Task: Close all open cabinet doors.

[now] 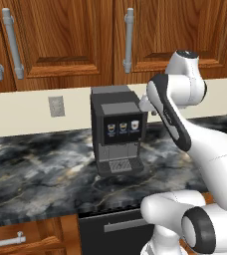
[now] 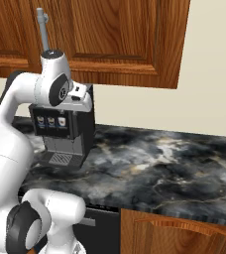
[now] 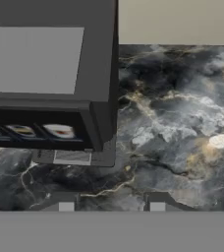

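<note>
The cabinet doors [image 1: 60,40] hang on the wall above the bench [image 1: 41,169]. A black coffee machine [image 1: 116,129] stands beneath them. The claw [image 3: 109,205] hovers over it, fingers apart, holding nothing.

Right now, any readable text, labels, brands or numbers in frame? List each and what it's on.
No readable text in any view.
Coffee machine: three small drink pictures on its dark front panel, icons only, no letters legible; they are blurred in the hand view.
Wall outlet: plain, no marking.
Cabinet doors and counter: no labels.
</note>
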